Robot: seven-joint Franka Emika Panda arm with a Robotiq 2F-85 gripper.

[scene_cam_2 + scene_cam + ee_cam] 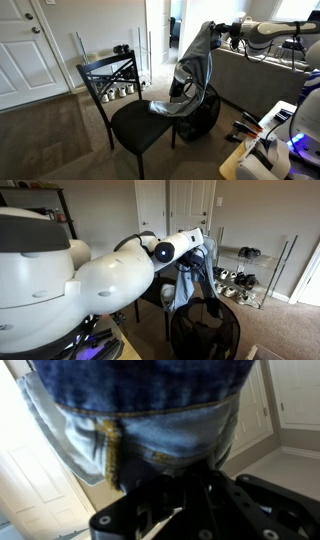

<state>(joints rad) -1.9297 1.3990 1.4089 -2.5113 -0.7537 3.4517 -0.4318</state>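
A pair of faded blue jeans (195,70) hangs from my gripper (214,33), high above a black mesh hamper (200,115). One leg trails down onto the seat of a black chair (140,125). In an exterior view the jeans (192,280) dangle over the hamper (205,330) beneath my white arm. In the wrist view the denim waistband (150,420) fills the top, bunched into my gripper (185,475), which is shut on it. The fingertips are buried in cloth and shadow.
The black chair's crossed backrest (108,75) stands beside the hamper. A shoe rack (243,280) with several shoes sits by the wall. White doors (25,50) stand behind, and a couch back (255,75) runs beside the hamper.
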